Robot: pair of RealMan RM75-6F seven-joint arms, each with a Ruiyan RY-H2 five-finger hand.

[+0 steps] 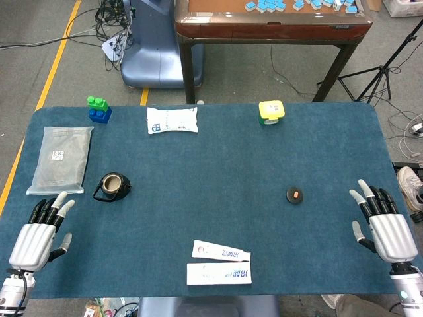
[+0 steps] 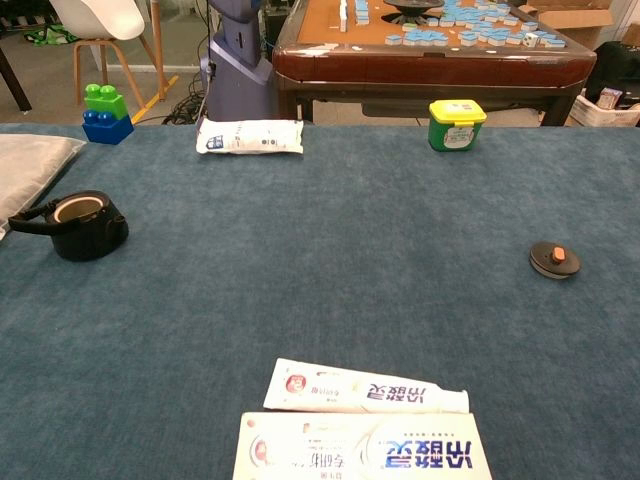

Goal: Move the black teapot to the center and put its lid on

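Still lidless, black teapot (image 1: 112, 187) points left toward empty left hand (image 1: 41, 233), fingers spread.

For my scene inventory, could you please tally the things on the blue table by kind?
Teapot: 1
Lid: 1
Toothpaste tube: 1
Toothpaste box: 1
White packet: 1
Grey pouch: 1
Toy bricks, green on blue: 1 stack
Yellow-lidded green tub: 1
Total: 8
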